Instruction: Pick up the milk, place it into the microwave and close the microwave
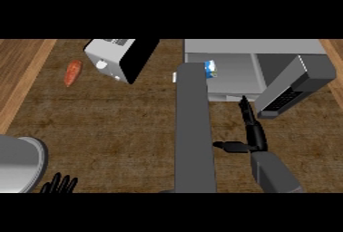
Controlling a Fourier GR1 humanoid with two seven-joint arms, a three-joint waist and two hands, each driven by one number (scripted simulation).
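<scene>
The milk (212, 68), a small white and blue carton, stands inside the grey microwave (234, 79) at the left of its cavity. The microwave's door (195, 131) is swung open and juts toward me as a long grey slab. My right hand (254, 136) is just right of the door, fingers straight and pointing at the cavity's front edge, thumb stretched left toward the door. It holds nothing and is apart from the milk. My left hand (60, 185) rests open at the lower left edge, fingers up.
A white and black toaster (118, 58) stands at the back, left of the microwave. An orange carrot-like vegetable (72, 73) lies farther left. A grey rounded vessel (19, 164) fills the lower left. The microwave's control panel (292, 88) sticks out at the right.
</scene>
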